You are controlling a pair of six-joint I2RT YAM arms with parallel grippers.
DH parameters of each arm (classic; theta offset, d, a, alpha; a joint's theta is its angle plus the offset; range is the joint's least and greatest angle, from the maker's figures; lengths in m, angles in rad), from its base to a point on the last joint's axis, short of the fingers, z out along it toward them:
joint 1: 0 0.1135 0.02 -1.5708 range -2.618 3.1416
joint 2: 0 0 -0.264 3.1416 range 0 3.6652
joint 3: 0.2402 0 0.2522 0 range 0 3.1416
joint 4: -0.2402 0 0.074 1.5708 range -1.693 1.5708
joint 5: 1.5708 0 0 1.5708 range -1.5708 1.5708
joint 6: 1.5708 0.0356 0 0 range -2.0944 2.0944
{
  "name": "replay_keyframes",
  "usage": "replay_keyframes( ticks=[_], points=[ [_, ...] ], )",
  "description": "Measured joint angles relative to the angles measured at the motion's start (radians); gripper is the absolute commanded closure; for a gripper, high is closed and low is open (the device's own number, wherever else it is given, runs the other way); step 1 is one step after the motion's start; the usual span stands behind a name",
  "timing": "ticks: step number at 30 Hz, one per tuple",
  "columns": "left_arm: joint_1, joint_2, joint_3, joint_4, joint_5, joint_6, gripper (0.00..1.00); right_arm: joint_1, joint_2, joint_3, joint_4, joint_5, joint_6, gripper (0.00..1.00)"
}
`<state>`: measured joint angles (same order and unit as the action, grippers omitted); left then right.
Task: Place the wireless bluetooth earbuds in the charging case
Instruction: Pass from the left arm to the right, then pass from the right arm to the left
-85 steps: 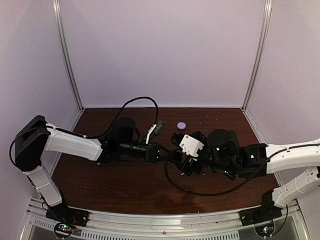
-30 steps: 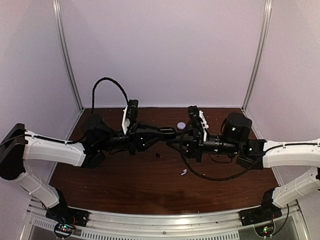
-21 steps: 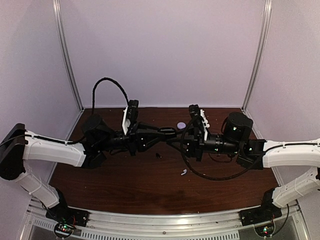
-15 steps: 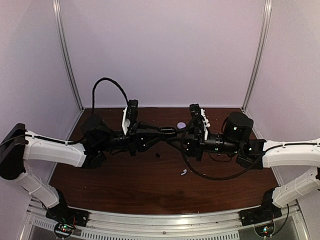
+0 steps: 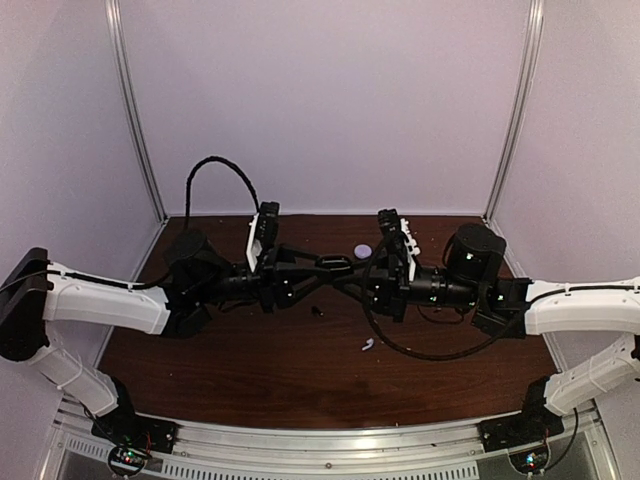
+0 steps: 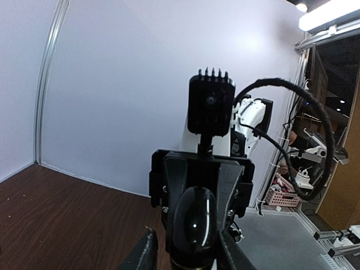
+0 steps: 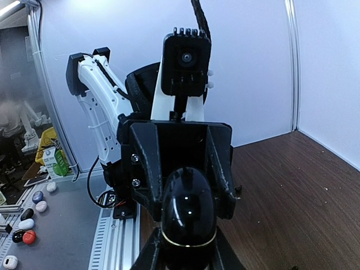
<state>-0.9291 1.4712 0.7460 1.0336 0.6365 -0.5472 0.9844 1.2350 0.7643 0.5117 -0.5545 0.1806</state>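
A small round lavender disc lies on the brown table behind the two grippers. One white earbud (image 5: 367, 345) lies on the table nearer the front; what looks like a black one lies below the grippers. Both arms meet nose to nose above the table's middle around the charging case, a glossy black oval object (image 5: 333, 265) with a thin gold ring. My right gripper (image 7: 187, 247) is shut on the black oval object (image 7: 187, 208). My left gripper (image 6: 185, 247) flanks the same object (image 6: 193, 222), with a narrow gap showing beside one finger.
What looks like a black earbud lies on the table below the grippers. Pale walls with metal corner posts (image 5: 135, 110) enclose the table on three sides. The metal rail (image 5: 330, 440) with both arm bases runs along the near edge.
Both arms have stayed almost still over the last second. The left jaws have parted slightly from the black oval object, while the right jaws have closed tighter on it.
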Motion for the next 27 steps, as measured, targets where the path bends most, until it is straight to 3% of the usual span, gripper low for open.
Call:
replay_keyframes(
  ticks=[9,15,21,27],
  points=[
    [-0.002,-0.042,0.069,-0.308,-0.015,0.124,0.6,-0.007,0.0,0.011,-0.101,0.01,-0.053,0.96],
    [-0.002,-0.048,0.113,-0.452,0.011,0.193,0.68,-0.008,0.0,0.02,-0.163,0.008,-0.077,0.96],
    [-0.002,-0.048,0.121,-0.499,0.043,0.22,0.71,-0.008,0.0,0.027,-0.205,-0.009,-0.082,0.96],
    [-0.002,-0.048,0.124,-0.514,0.055,0.225,0.66,-0.009,0.0,0.03,-0.221,-0.022,-0.087,0.96]
  ],
)
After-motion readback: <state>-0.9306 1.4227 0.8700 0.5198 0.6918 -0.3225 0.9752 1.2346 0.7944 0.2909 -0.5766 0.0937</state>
